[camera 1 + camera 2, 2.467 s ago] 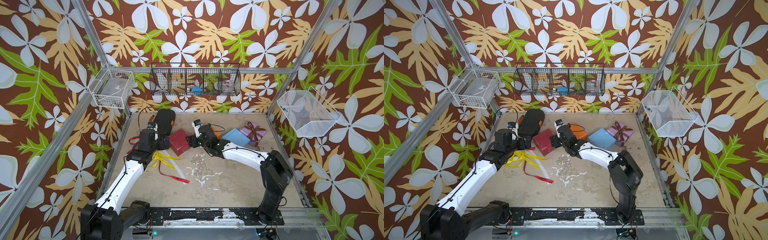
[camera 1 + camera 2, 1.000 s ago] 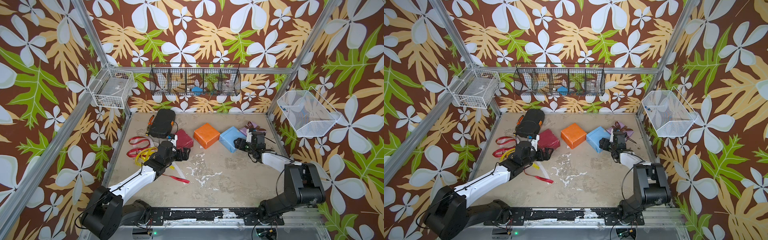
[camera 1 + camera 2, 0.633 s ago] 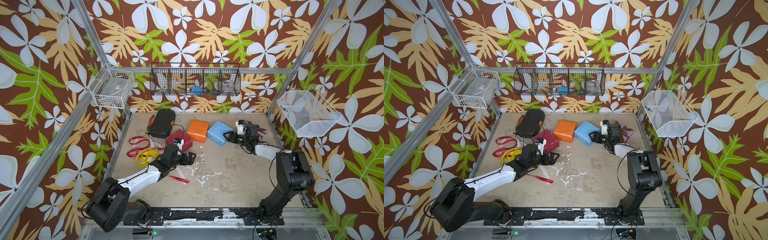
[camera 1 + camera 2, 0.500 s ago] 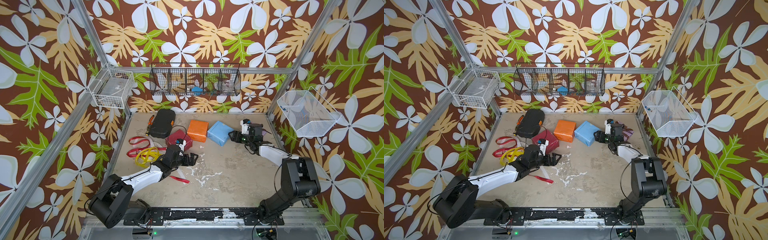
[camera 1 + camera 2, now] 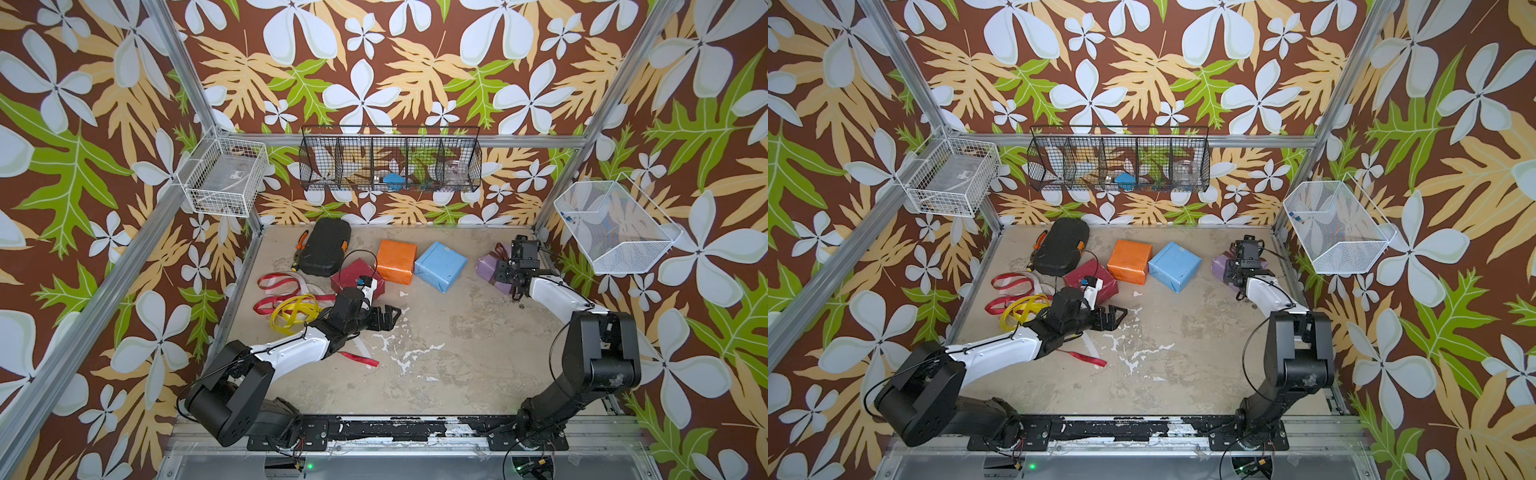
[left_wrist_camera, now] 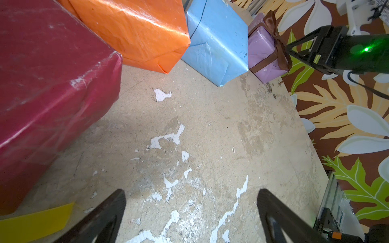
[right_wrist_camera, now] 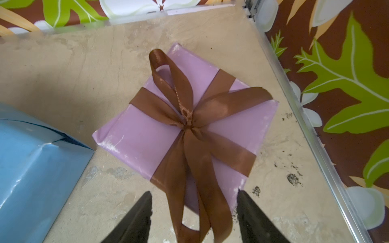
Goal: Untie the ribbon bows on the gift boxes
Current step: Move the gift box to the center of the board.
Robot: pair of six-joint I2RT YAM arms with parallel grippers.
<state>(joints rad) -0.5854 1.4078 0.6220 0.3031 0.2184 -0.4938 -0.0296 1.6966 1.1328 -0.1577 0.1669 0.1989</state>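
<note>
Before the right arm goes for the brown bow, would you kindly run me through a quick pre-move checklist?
1. Brown bow still tied on the lilac box: ok.
2. Right gripper fingers apart, straddling a hanging ribbon loop: ok.
3. Fingers already touching that loop: cannot tell.
4. Light blue box apart from the lilac box: ok.
5. Left gripper open, empty, away from the lilac box: ok.
6. Lilac box braced against sliding: not ok.

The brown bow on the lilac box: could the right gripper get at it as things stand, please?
Probably yes. The right gripper is open just above the lilac box, a tail of the brown bow lies between its fingers, and nothing blocks it.
</note>
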